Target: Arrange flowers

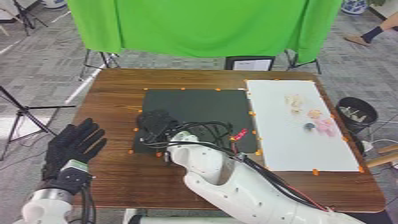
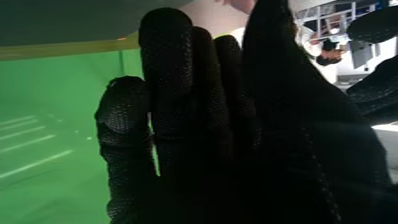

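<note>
In the head view, pale flowers (image 1: 296, 102) and pink flowers (image 1: 324, 125) lie on the white sheet (image 1: 284, 150), well apart from the right robot hand (image 1: 158, 125) over the dark mat (image 1: 200, 100). The left robot hand (image 1: 71, 145) has straight fingers. Picking seems the step in hand; next, the right should cross to a flower. In the right wrist view, its fingers (image 2: 169, 60) are extended, clamped on nothing visible.
</note>
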You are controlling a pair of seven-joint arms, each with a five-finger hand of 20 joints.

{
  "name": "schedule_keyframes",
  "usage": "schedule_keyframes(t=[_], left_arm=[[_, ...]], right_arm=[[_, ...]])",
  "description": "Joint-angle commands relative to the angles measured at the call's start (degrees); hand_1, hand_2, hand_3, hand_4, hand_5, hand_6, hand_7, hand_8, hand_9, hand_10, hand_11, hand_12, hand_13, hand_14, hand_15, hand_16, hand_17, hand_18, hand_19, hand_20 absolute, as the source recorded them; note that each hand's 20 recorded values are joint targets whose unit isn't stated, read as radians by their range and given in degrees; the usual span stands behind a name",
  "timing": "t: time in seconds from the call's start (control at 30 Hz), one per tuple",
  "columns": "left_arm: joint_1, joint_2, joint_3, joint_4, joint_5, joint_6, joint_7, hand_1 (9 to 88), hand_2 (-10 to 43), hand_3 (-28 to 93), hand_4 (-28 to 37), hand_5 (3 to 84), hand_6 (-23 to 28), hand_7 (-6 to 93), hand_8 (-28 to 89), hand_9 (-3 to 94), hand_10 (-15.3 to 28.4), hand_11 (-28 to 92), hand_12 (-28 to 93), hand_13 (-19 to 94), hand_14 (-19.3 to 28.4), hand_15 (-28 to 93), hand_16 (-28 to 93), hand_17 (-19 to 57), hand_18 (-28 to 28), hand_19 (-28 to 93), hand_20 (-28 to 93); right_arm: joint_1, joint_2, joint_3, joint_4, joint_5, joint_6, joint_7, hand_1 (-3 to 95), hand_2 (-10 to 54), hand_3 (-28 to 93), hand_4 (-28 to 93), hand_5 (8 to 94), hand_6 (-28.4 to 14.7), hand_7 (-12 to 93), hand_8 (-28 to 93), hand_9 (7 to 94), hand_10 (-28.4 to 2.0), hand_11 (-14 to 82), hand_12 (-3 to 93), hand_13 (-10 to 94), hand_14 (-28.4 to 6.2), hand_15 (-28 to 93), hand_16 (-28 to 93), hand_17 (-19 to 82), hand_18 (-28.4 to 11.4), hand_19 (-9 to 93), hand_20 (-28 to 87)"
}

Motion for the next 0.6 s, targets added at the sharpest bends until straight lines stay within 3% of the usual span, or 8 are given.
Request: schedule_keyframes(t=[0.03, 0.13, 0.27, 0.3, 0.4, 0.47, 0.6], left_arm=[[2.2, -1.68, -1.23, -0.30, -0.71, -1.14, 0.99, 32.3, 13.1, 72, -25.0, 50.3, 9.9, 18.1, -9, 42.2, 16.1, 27, 13, 30, 16.9, 49, -7, -5.9, 17.6, 44, 14], [2.8, -1.73, -1.76, -0.15, -1.25, -1.24, 1.91, 31.8, 13.4, 73, -25.2, 50.2, 10.0, 17.8, -9, 42.2, 16.1, 27, 13, 30, 16.9, 49, -7, -6.0, 17.6, 44, 14], [3.6, -2.30, -2.59, -0.34, -1.01, -2.00, 2.46, 31.3, 13.7, 73, -25.5, 50.2, 10.0, 17.5, -9, 42.0, 16.1, 27, 13, 30, 16.9, 49, -7, -6.0, 17.6, 44, 14], [3.9, -2.50, -2.97, -0.28, -0.60, -2.44, 2.08, 31.2, 13.7, 73, -25.6, 50.1, 10.0, 17.5, -9, 41.9, 16.1, 27, 13, 30, 16.9, 49, -7, -6.0, 17.6, 44, 14], [5.7, -2.09, -3.99, -0.96, -0.93, -1.61, 3.75, 31.2, 13.7, 73, -25.7, 50.1, 9.9, 17.5, -9, 41.8, 16.1, 27, 13, 30, 16.9, 49, -7, -6.0, 17.6, 44, 14], [6.6, -1.67, -4.55, -0.86, -2.27, -1.82, 5.23, 31.1, 13.7, 73, -25.8, 50.0, 9.9, 17.5, -9, 41.7, 16.1, 27, 13, 30, 16.9, 49, -7, -6.0, 17.6, 44, 14], [5.8, -1.62, -4.15, -0.76, -2.28, -1.85, 5.38, 30.6, 14.1, 73, -26.0, 50.0, 9.9, 17.5, -9, 41.7, 16.1, 27, 13, 30, 16.9, 49, -7, -6.0, 17.6, 44, 14]], right_arm=[[-0.9, 3.0, 4.2, -6.6, 4.4, 0.0, 1.3, 53.0, -9.5, 65, -28, 55.8, -1.8, 22, -14, 62.0, -12.4, 16.2, 16.4, 70, -6.2, 43, 35, 40, -19.8, 84, 37], [-3.7, 5.3, 11.1, -13.2, 8.7, -6.1, 2.2, 50.8, -9.5, 67, -28, 54.4, -2.2, 21, -14, 60.2, -12.8, 15.4, 16.1, 70, -6.8, 45, 33, 39, -19.8, 84, 36], [-6.7, 10.7, 18.9, -19.8, 11.0, -8.5, 5.6, 48.3, -9.5, 71, -28, 49.7, -3.1, 18, -13, 55.5, -13.5, 13.2, 15.6, 66, -8.5, 51, 25, 38, -19.8, 83, 35], [-7.6, 12.6, 20.5, -20.8, 11.6, -7.7, 6.8, 48.1, -9.5, 71, -28, 49.4, -3.1, 18, -13, 54.9, -13.6, 12.9, 15.6, 66, -8.6, 51, 24, 37, -19.9, 83, 35], [-9.9, 15.3, 27.2, -22.2, 14.1, -10.0, 11.1, 46.9, -9.5, 72, -28, 49.1, -3.4, 17, -12, 53.5, -14.2, 12.0, 15.5, 65, -9.2, 51, 24, 36, -20.1, 82, 35], [-10.7, 16.8, 30.4, -22.2, 16.7, -11.5, 13.6, 46.7, -9.5, 72, -28, 48.3, -4.1, 16, -12, 52.3, -14.6, 11.4, 15.4, 64, -9.9, 52, 23, 35, -20.3, 82, 35], [-15.4, 21.6, 37.1, -23.4, 16.3, -13.0, 17.4, 45.9, -9.5, 73, -28, 46.6, -5.2, 15, -12, 49.5, -15.4, 10.8, 15.2, 62, -10.8, 51, 22, 34, -20.8, 81, 34]])
